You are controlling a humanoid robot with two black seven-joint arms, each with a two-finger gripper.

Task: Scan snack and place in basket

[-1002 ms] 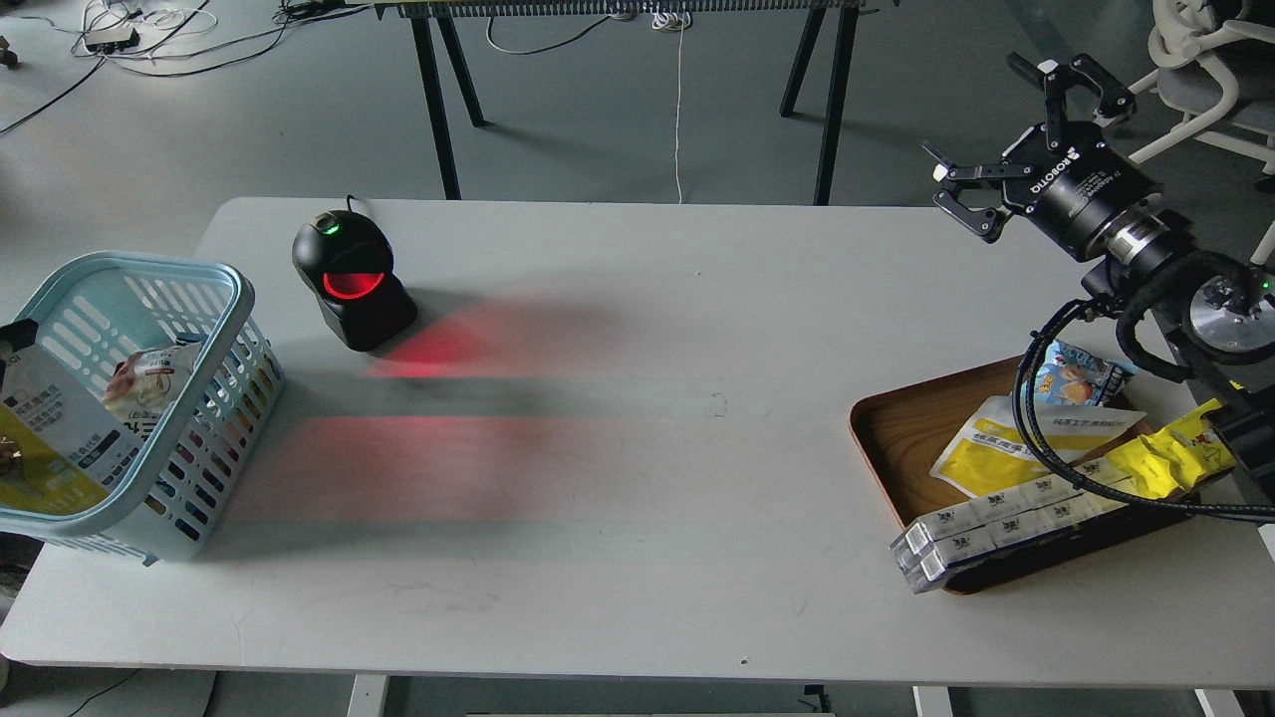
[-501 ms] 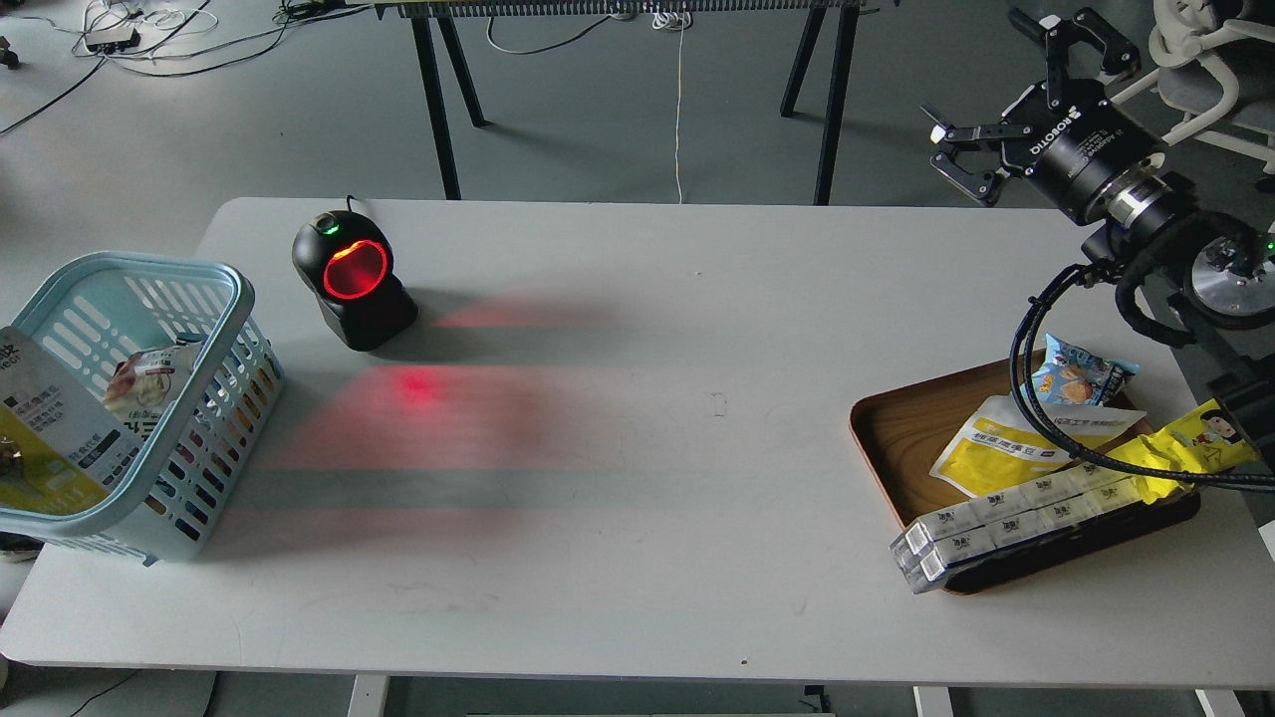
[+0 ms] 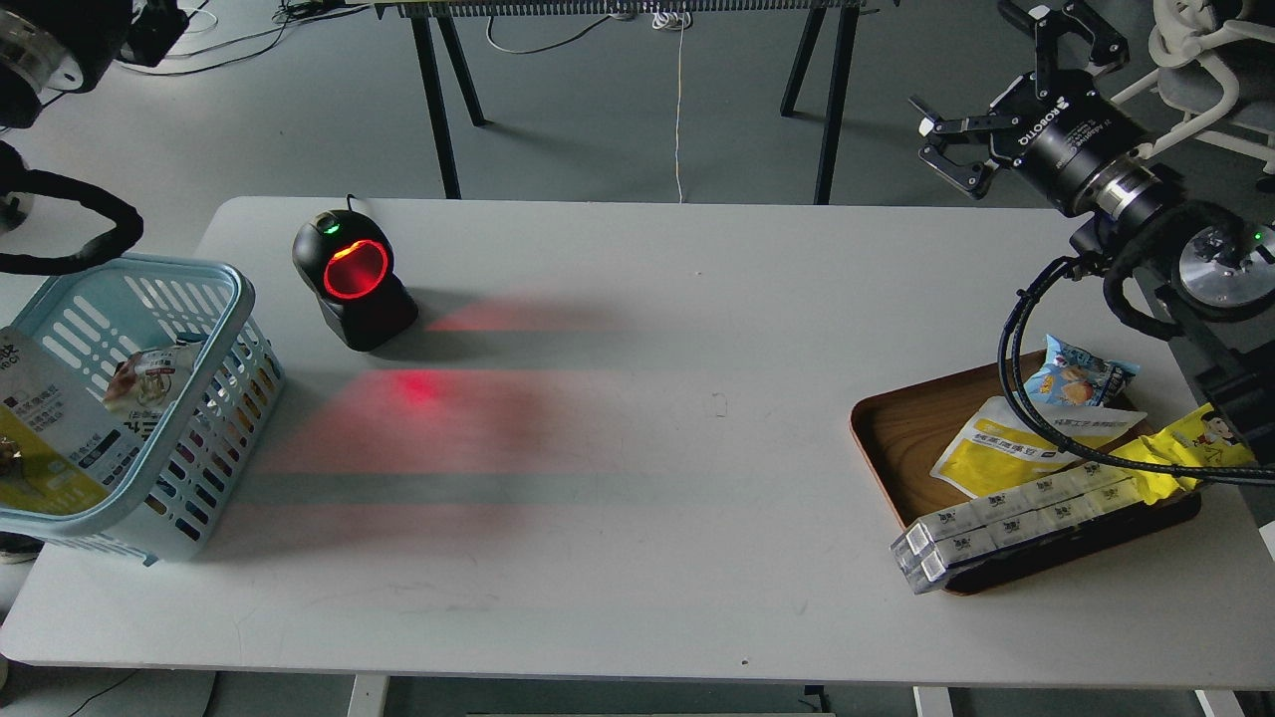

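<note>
Yellow-and-white snack (image 3: 45,428) lies in basket (image 3: 214,289), far from right end effector (image 3: 981,110).

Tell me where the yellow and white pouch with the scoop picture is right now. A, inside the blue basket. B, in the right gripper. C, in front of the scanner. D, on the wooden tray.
A: the snack leans inside the basket at the table's left edge, while the right gripper hangs open and empty.
</note>
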